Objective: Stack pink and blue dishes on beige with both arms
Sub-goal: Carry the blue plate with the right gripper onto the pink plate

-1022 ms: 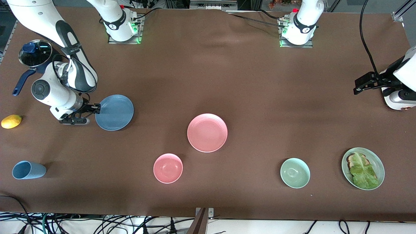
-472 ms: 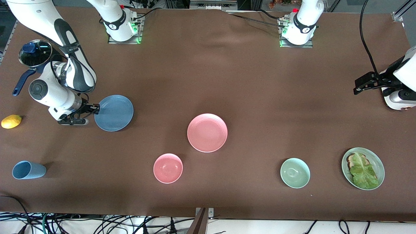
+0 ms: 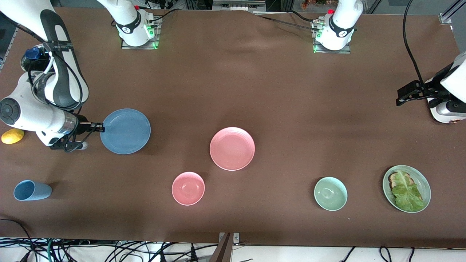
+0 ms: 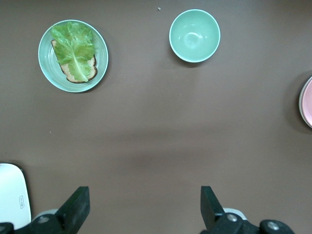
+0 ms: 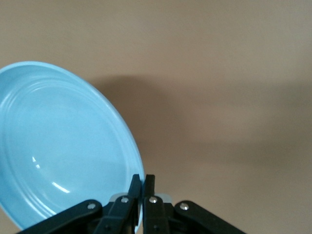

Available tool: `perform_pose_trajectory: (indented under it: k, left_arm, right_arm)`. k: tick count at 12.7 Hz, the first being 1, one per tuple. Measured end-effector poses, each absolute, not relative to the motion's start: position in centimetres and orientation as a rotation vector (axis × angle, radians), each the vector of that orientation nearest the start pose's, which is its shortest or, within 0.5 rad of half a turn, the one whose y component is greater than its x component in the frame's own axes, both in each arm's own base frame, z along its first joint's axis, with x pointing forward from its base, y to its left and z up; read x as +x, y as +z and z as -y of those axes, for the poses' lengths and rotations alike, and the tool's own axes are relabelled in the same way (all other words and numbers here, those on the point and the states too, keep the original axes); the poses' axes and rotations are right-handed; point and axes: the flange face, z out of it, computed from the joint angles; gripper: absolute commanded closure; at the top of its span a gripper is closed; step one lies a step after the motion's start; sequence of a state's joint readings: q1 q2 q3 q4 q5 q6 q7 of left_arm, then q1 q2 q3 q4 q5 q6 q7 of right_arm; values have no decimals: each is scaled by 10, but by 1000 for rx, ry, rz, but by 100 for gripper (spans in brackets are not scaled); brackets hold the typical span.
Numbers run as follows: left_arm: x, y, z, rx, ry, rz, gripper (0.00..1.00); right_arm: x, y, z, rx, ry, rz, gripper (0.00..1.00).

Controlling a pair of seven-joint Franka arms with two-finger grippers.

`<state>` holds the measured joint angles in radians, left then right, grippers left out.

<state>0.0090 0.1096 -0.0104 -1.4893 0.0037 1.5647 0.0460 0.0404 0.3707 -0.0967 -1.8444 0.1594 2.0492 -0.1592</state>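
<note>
Front view shows us the blue plate (image 3: 125, 131) toward the right arm's end of the table, pinched at its rim by the right gripper (image 3: 97, 127). In the right wrist view the jaws are pressed together on the plate's edge (image 5: 131, 161), and the shadow spread under the plate suggests to us that it is tilted up off the cloth, not lying flat. We judge the rim grip was chosen because a flat plate offers no other hold.

The pink plate (image 3: 232, 148) lies flat near the middle of the table, well apart from the blue one, untouched. We see no beige plate in any view, so we cannot say where the stack should go.

The left gripper (image 3: 409, 92) waits over bare cloth at the left arm's end of the table, its jaws spread wide and empty in the left wrist view (image 4: 141, 209).

Around these lie a pink bowl (image 3: 188, 188), a mint-green bowl (image 3: 330, 193), a green plate with toast and lettuce (image 3: 423, 183), a light blue cup (image 3: 31, 190) on its side and a lemon (image 3: 11, 135).
</note>
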Motion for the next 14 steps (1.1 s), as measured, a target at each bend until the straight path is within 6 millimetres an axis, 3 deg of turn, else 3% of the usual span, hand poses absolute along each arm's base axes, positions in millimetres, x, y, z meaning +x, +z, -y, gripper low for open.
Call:
perform_pose_trajectory:
  k: [2,6,9,14]
  left_arm:
    - [588,597,0,-3138,62,-74,0]
    - [589,593,-1,-3138,72,-71,0]
    - [589,594,-2,-3138,69,-32,0]
    - [592,596,-4,-3138,58,14,0]
  right_arm:
    - [629,335,-4,-3003,185,94,100]
    - [635,352,-67,-2979,157,48,100]
    - [628,357,-140,-2968,148,-66,100]
    - [592,347,-282,-2963,92,-132,100]
